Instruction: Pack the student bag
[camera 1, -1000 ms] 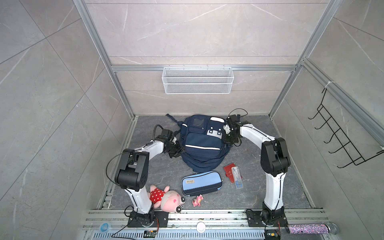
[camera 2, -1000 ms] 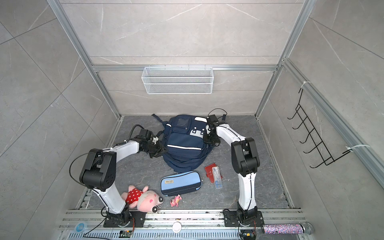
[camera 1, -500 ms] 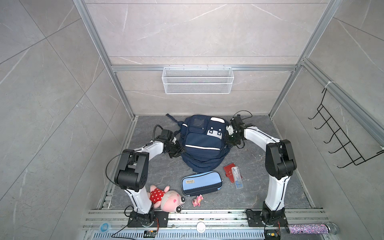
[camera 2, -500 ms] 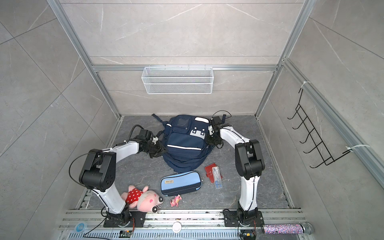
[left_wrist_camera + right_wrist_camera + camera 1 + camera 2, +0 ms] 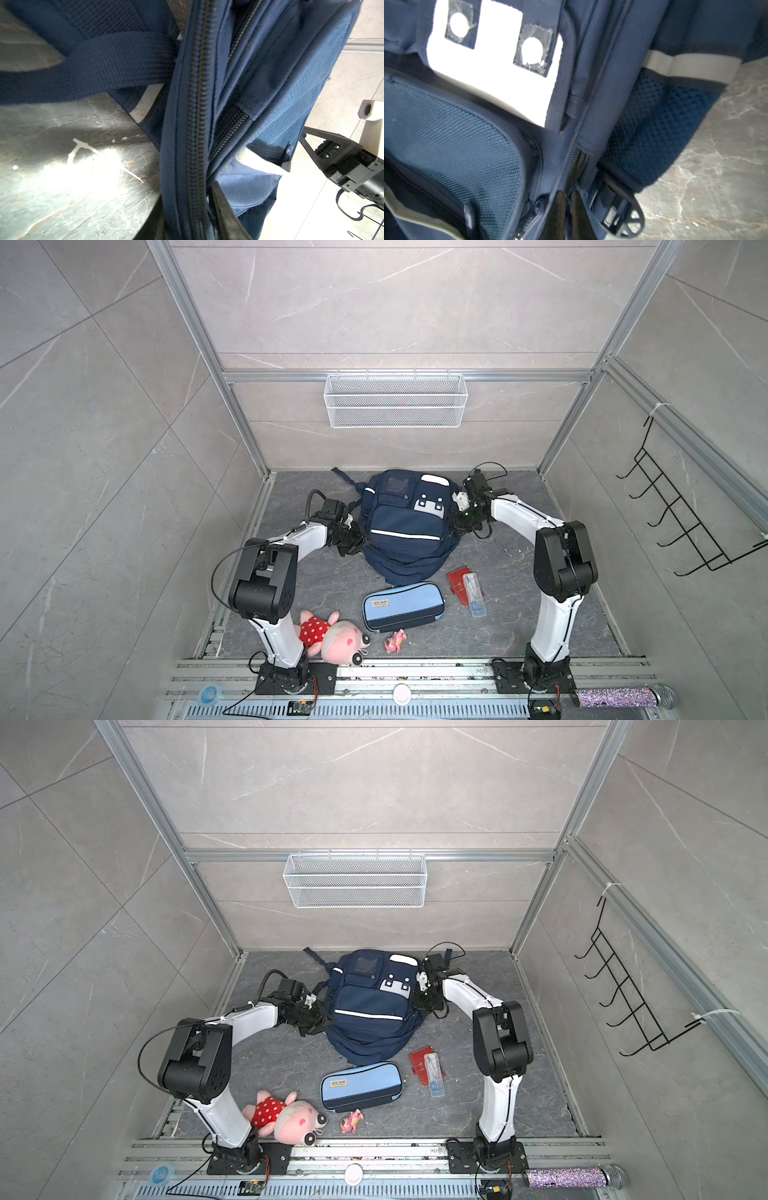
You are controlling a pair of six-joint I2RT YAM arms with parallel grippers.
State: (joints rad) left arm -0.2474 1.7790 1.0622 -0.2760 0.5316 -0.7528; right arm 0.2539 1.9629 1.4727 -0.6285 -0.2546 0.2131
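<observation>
The student bag, a navy backpack with white stripes, lies front-up at the back of the floor in both top views. My left gripper presses into its left side. In the left wrist view its jaws are part open around the bag's zipped edge, one finger on each side. My right gripper is at the bag's right side. In the right wrist view it stands shut right at the zip line beside the mesh side pocket. Whether it pinches anything is unclear.
In front of the bag lie a light-blue pencil case, a red wallet and a clear box. A pink plush pig and a small pink toy lie near the front rail. Wire basket on the back wall, hook rack right.
The right arm's elbow has swung outward to the right and its gripper has shifted slightly along the bag's right side. The left arm and the bag have stayed put.
</observation>
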